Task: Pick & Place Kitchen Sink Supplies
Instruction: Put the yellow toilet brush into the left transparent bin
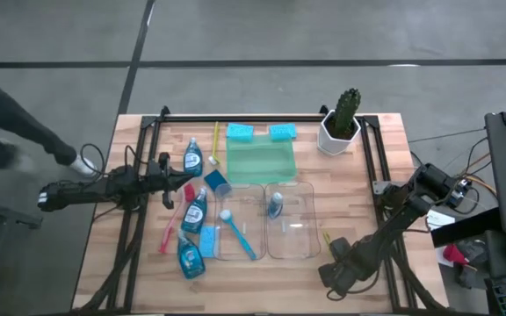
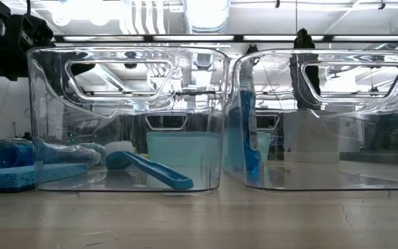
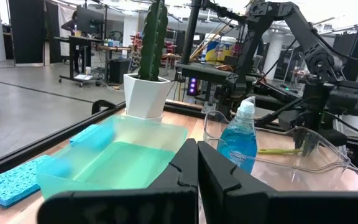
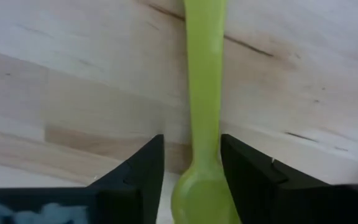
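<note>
On the wooden surface (image 4: 73, 93), the right end effector (image 4: 191, 180) straddles a yellow-green brush (image 4: 204, 93), fingers apart; left end effector (image 3: 197, 168) closed. The bottle (image 3: 237, 142) label is unreadable.

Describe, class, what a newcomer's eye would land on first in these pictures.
First, the two clear bins at the table's middle: one holds a blue brush, the other an upright bottle of blue liquid. Then the cactus in its white pot at the far right corner. Near the front edge, the right gripper straddles a yellow-green brush handle with open fingers.
</note>
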Available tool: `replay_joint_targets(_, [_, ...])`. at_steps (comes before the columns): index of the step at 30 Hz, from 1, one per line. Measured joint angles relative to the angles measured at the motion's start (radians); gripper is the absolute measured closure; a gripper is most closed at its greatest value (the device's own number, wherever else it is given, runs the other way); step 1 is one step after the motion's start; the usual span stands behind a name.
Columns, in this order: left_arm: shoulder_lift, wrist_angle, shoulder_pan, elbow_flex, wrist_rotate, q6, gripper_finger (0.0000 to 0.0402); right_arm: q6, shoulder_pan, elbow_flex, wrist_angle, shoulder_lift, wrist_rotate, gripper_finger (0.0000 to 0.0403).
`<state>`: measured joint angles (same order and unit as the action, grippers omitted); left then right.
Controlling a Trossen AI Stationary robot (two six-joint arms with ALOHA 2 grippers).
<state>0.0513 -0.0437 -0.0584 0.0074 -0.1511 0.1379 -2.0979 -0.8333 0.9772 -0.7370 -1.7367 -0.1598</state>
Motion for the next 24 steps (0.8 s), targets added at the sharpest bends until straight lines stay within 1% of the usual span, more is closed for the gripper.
replay_joint_targets(3, [0.0,0.0,0.0,0.0,0.0,0.0,0.0401,0.002,0.0,0.0,-0.006,0.003,0.0,0.0286])
replay_joint_targets(9, [0.0,0.0,0.0,0.0,0.0,0.0,0.0401,0.006,0.0,0.0,-0.009,0.03,-0.001,0.0363])
replay_joint_targets(12, [0.0,0.0,0.0,0.0,0.0,0.0,0.0401,0.005,0.0,0.0,-0.018,0.052,-0.003,0.0386])
replay_joint_targets(15, [0.0,0.0,0.0,0.0,0.0,0.0,0.0401,0.004,0.0,0.0,-0.026,0.08,-0.002,0.0393])
replay_joint_targets(24, [0.0,0.0,0.0,0.0,0.0,0.0,0.0401,-0.034,0.0,0.004,-0.093,0.189,0.002,0.0395])
